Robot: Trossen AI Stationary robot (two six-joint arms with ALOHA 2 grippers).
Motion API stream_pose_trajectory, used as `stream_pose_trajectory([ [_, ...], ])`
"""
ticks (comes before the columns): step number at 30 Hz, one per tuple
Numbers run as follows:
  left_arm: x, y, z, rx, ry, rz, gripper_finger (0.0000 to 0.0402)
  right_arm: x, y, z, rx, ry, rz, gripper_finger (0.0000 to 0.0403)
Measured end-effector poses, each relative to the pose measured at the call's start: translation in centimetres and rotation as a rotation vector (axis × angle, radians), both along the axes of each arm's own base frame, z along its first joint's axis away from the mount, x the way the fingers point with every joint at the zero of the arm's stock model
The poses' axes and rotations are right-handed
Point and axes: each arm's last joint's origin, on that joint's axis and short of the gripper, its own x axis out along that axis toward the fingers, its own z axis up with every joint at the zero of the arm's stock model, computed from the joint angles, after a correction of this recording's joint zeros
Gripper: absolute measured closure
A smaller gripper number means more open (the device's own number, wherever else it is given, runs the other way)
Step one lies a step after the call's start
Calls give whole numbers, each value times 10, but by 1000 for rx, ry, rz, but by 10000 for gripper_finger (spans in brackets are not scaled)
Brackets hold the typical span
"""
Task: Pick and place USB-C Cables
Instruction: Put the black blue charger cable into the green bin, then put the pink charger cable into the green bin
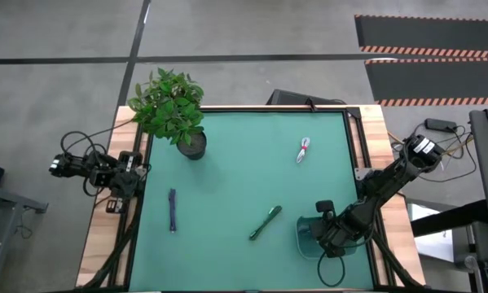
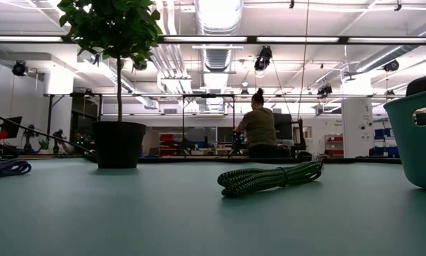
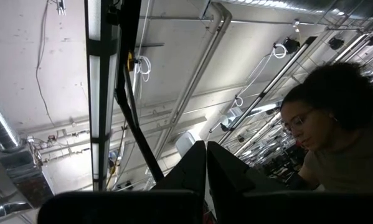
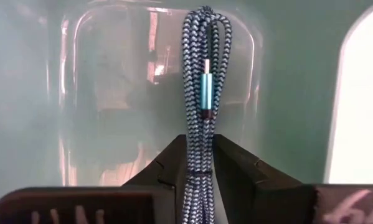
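You've got four USB-C cables here. The teal-blue cable (image 4: 202, 99) is a braided, folded bundle, pinched between the right gripper (image 4: 198, 165) jaws and hanging over the teal bin (image 1: 307, 236). The green cable (image 1: 265, 222) lies slanted mid-table, the dark blue-purple cable (image 1: 172, 209) lies straight on the left side, and the white-and-red cable (image 1: 303, 150) sits right of centre.

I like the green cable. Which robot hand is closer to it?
Right. The right gripper is over the teal bin, just beside the green cable. The left gripper waits off the mat's far left edge.
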Motion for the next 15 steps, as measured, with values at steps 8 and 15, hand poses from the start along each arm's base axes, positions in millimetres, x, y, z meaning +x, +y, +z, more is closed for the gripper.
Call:
stream_pose_trajectory([
  [8,0,0,0,0,0,0,402,0,0,0,1,-1,0,319],
  [15,0,0,0,0,0,0,402,0,0,2,12,-3,-12,328],
])
